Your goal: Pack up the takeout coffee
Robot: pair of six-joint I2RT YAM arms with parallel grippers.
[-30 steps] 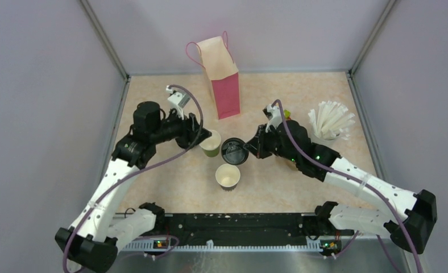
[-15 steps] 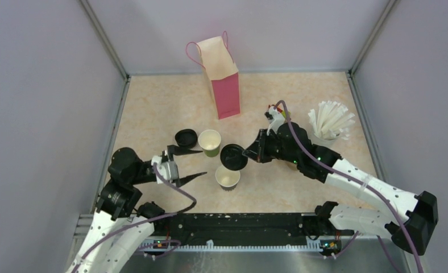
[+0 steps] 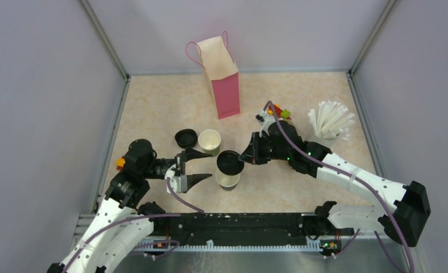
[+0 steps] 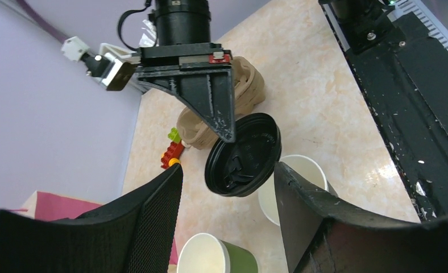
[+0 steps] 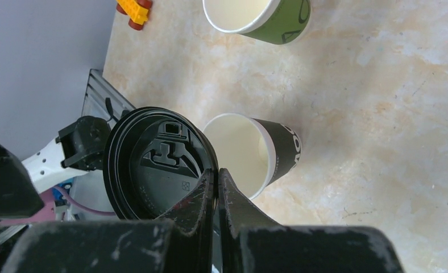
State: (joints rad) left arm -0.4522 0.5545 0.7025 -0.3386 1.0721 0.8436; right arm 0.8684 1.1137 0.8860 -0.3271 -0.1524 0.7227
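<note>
Two open paper cups stand mid-table: a black one with white lettering [image 3: 228, 180] [image 5: 267, 152] and a green one [image 3: 210, 141] [image 5: 261, 16]. My right gripper [image 3: 243, 157] [image 5: 216, 172] is shut on the rim of a round black lid [image 3: 230, 162] [image 5: 153, 165] [image 4: 244, 154]. It holds the lid tilted just above the black cup [image 4: 301, 185]. A second black lid [image 3: 186, 137] lies on the table left of the green cup [image 4: 213, 259]. My left gripper [image 3: 200, 166] [image 4: 226, 170] is open and empty, just left of the black cup.
A pink paper bag [image 3: 224, 79] stands open at the back. A cup of white straws [image 3: 330, 119] is at the right. Toy bricks [image 3: 281, 113] [image 4: 170, 151] and a brown pulp carrier [image 4: 250, 85] lie behind my right arm.
My left arm drew back from the green cup toward the near left, uncovering a lid on the table, then swung its open gripper toward the black cup. The right gripper moved its lid slightly lower over that cup.
</note>
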